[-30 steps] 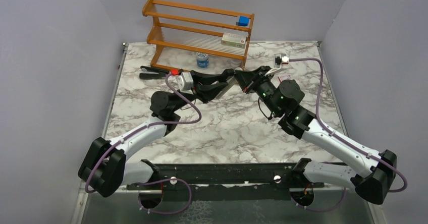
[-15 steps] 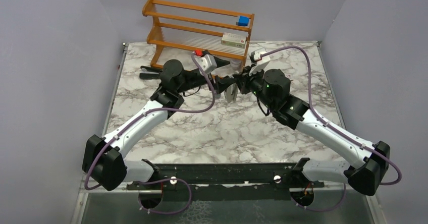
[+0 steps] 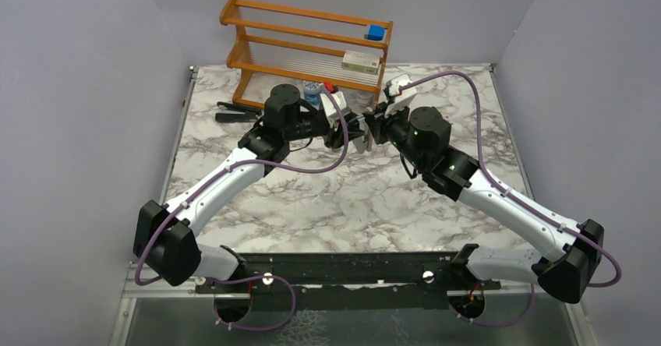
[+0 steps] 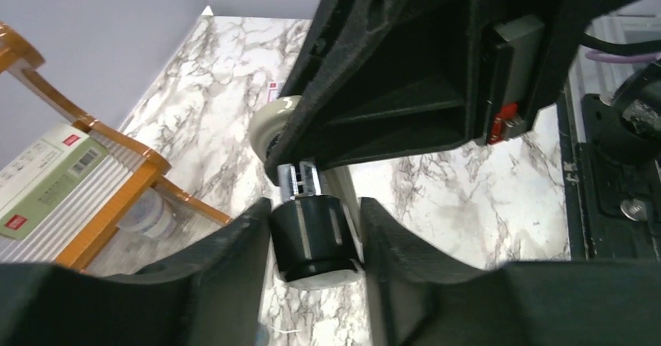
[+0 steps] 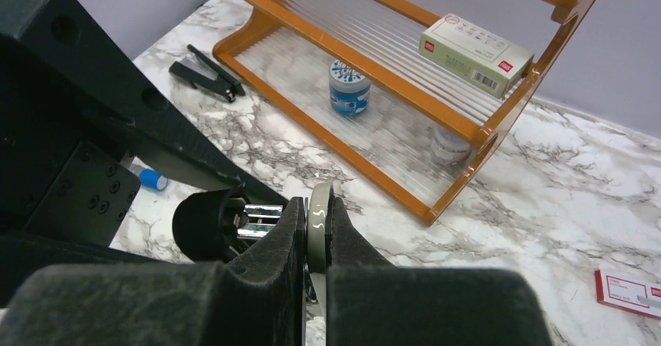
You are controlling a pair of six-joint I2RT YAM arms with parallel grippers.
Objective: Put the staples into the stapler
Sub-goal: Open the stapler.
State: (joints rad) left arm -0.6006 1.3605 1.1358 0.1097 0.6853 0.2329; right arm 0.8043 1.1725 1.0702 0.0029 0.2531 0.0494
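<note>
Left gripper (image 4: 314, 210) straddles the stapler's (image 4: 312, 241) black end; its silver channel runs up under the right gripper (image 4: 312, 147) overhead.

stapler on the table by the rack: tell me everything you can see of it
The stapler is slim and matte black, and it looks like plastic. Its two long bars are joined at one end and spread in a narrow V, so it lies open. It rests flat on the marble table, beside the left end of the wooden rack. Nothing else touches it. Its channel is too small to read.
</note>
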